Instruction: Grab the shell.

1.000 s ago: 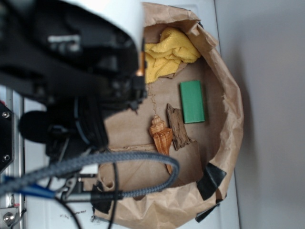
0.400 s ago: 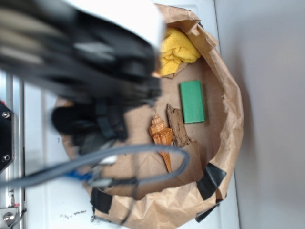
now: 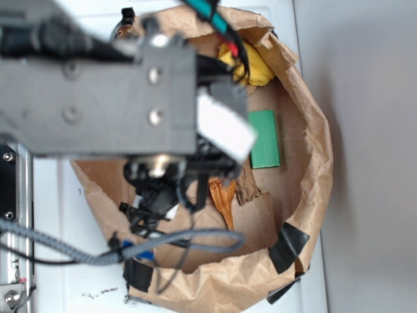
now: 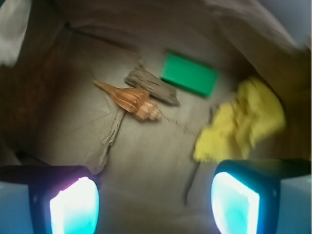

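In the wrist view the gripper (image 4: 155, 195) is wide open and holds nothing, and the shell (image 4: 130, 101) lies on the brown paper up and a bit left of it, its thin tail pointing to the upper left.

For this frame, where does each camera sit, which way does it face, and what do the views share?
Exterior: overhead, looking down into the paper bag; the arm's body hides only the shell's upper end.
Wrist: on the arm, looking forward and down past the open gripper at the bag floor.
Shared: shell, wood piece, green block, yellow cloth.
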You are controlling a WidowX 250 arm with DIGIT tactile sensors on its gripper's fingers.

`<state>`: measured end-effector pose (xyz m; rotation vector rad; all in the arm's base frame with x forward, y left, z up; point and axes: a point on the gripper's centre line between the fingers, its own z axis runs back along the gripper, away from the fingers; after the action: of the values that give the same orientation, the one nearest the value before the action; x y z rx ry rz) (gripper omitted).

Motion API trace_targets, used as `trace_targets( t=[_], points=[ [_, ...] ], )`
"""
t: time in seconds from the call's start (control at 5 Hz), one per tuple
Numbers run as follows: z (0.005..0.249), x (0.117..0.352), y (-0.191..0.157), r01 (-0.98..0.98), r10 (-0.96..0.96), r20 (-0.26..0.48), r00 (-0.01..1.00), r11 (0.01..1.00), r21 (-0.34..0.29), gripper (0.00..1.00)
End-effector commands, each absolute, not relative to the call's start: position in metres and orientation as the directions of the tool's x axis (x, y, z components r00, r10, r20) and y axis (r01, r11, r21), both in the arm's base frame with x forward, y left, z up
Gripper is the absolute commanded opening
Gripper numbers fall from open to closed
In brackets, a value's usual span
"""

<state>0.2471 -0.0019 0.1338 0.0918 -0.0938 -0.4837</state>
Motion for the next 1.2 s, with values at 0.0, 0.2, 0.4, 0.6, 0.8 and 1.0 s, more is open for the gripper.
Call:
trace_targets(
  t=[0.0, 0.2, 0.4, 0.6, 0.8, 1.0],
  points=[
    [0.110, 0.257, -0.007, 0.601, -0.617, 0.091, 0.782, 0.784, 0.156, 1.00],
    [0.095, 0.265, -0.005, 0.615, -0.631, 0.080, 0.772, 0.773, 0.158, 1.00],
    [0.080, 0.273, -0.001, 0.623, -0.636, 0.064, 0.769, 0.769, 0.144, 1.00],
    [0.067, 0.273, -0.006, 0.651, -0.663, 0.065, 0.746, 0.747, 0.135, 1.00],
    [0.061, 0.275, -0.007, 0.671, -0.682, 0.082, 0.727, 0.731, 0.128, 1.00],
    [0.053, 0.283, -0.010, 0.698, -0.709, 0.130, 0.693, 0.705, 0.124, 1.00]
  ],
)
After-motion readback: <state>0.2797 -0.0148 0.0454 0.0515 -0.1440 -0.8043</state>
